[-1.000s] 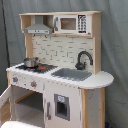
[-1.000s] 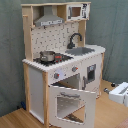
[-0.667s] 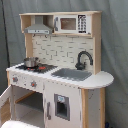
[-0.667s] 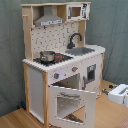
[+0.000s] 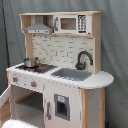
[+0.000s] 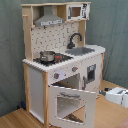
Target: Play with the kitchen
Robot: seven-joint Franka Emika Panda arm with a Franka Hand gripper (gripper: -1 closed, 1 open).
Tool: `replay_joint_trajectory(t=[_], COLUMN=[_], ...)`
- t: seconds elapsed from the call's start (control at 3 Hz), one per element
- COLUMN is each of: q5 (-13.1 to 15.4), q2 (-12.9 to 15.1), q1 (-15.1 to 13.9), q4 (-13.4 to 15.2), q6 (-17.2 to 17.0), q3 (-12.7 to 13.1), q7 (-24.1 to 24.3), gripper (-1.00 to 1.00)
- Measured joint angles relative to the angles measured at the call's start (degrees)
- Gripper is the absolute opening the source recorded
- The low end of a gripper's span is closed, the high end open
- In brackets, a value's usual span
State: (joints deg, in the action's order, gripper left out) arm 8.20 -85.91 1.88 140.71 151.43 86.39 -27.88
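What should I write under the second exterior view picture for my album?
Toy kitchen with its oven door hanging open, a small pot on the stove, and the robot's gripper at the right edge.

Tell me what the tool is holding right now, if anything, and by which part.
Nothing: the gripper is open and empty at the right edge of the second exterior view. The kitchen stands with its oven door hanging open and a small pot on the stove.

The kitchen [image 5: 60,75] is finished in white panels framed in light wood (its backsplash [image 5: 62,50] brick-patterned), with black faucet [image 5: 83,59] above grey sink [image 5: 71,74].
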Motion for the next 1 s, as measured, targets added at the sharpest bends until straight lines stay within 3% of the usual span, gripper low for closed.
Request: replay_joint_trajectory(t=[1.0], q5=[0.00], q2=[-0.01], q1=[-5.26], q4=[-1.74], q6=[8.59], q3=[1.67], q7=[16.69], gripper=[1.00])
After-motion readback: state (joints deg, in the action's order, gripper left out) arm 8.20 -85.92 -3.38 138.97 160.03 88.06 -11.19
